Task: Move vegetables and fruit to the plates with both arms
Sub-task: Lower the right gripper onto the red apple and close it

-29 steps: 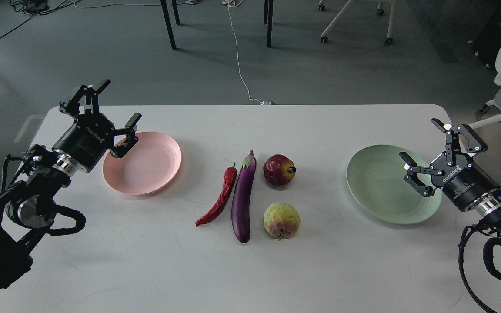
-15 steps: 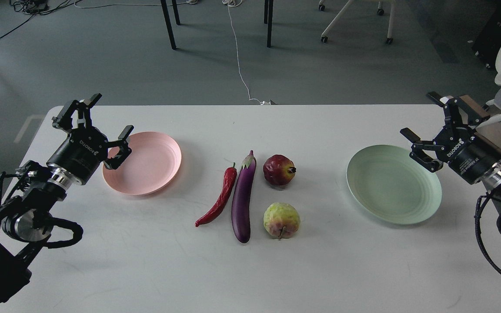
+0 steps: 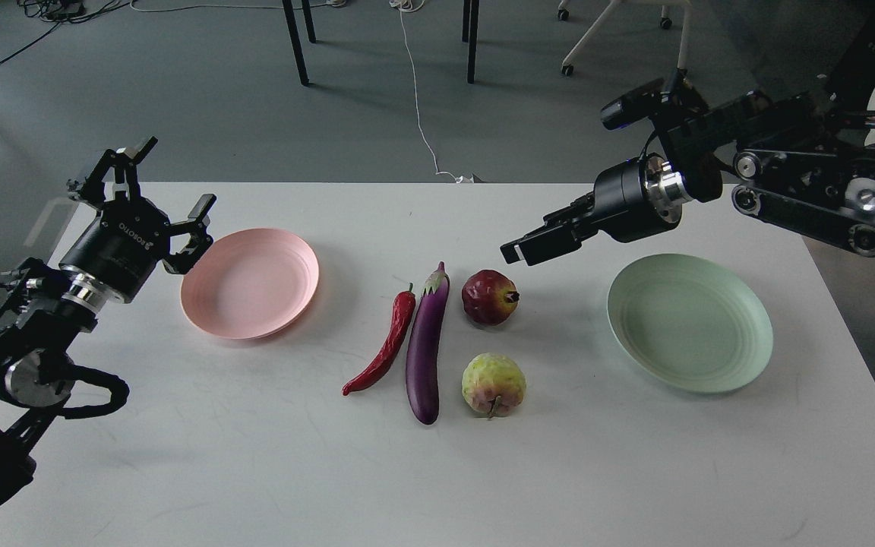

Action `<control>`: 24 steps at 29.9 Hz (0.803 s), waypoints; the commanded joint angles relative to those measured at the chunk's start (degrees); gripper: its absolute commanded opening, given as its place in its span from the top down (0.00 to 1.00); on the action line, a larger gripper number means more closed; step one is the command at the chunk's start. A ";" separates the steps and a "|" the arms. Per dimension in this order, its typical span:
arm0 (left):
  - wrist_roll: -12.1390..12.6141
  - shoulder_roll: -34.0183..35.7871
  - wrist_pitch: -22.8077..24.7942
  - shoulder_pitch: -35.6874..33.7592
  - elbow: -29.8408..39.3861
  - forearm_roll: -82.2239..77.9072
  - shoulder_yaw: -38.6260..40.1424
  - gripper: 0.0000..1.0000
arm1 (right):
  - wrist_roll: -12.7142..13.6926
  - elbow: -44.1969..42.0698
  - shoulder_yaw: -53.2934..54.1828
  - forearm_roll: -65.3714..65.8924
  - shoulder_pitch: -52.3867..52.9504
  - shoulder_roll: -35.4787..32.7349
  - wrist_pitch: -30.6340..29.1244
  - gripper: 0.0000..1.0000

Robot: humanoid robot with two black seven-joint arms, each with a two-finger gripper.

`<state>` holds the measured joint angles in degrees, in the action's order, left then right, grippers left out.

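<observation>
A red chili (image 3: 384, 346), a purple eggplant (image 3: 424, 346), a dark red pomegranate-like fruit (image 3: 487, 298) and a yellow-green lumpy fruit (image 3: 492, 384) lie together at the middle of the white table (image 3: 255, 456). The pink plate (image 3: 251, 285) sits at the left and the mint green plate (image 3: 688, 323) at the right, both empty. My left gripper (image 3: 179, 172) is open and empty, hovering just left of the pink plate. My right gripper (image 3: 519, 251) reaches in from the upper right, just above and right of the pomegranate-like fruit. It is seen side-on, so its fingers overlap.
Beyond the table's far edge is grey floor with black table legs (image 3: 293, 42), a white cable (image 3: 418, 114) and a white chair base (image 3: 620, 30). The right arm's thick links (image 3: 810, 182) hang over the table's far right corner.
</observation>
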<state>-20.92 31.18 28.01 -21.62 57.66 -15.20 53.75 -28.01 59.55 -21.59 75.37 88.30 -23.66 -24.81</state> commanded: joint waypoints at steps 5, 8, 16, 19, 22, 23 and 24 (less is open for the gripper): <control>0.00 1.34 -0.01 0.44 1.40 0.00 0.13 0.00 | 0.01 -12.51 -9.61 1.80 0.30 16.79 7.14 0.01; 0.09 1.69 -0.01 0.44 1.40 0.00 0.31 0.00 | 0.01 -15.78 -11.80 1.71 -0.05 21.28 7.50 0.01; 0.00 3.45 -0.01 0.61 1.40 0.00 0.75 0.00 | 0.01 -18.77 -14.62 1.71 -1.11 23.66 7.50 0.01; 0.00 3.36 -0.01 0.61 1.49 0.00 0.92 0.00 | 0.01 -19.12 -15.59 1.71 -1.20 23.66 7.50 0.02; 0.00 3.19 -0.01 0.61 2.19 0.00 0.92 0.00 | 0.01 -19.12 -16.03 1.62 -1.55 23.66 7.58 0.02; 0.00 3.27 -0.01 0.61 2.54 0.00 0.92 0.00 | 0.01 -19.12 -16.03 1.71 -1.64 23.66 7.58 0.02; 0.00 3.27 -0.01 0.61 2.80 0.00 0.92 0.00 | 0.01 -19.30 -16.03 1.62 -1.81 23.66 7.58 0.02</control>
<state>-20.90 34.51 27.99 -21.01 59.65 -15.21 54.69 -28.00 40.44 -37.50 77.06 86.80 0.00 -17.28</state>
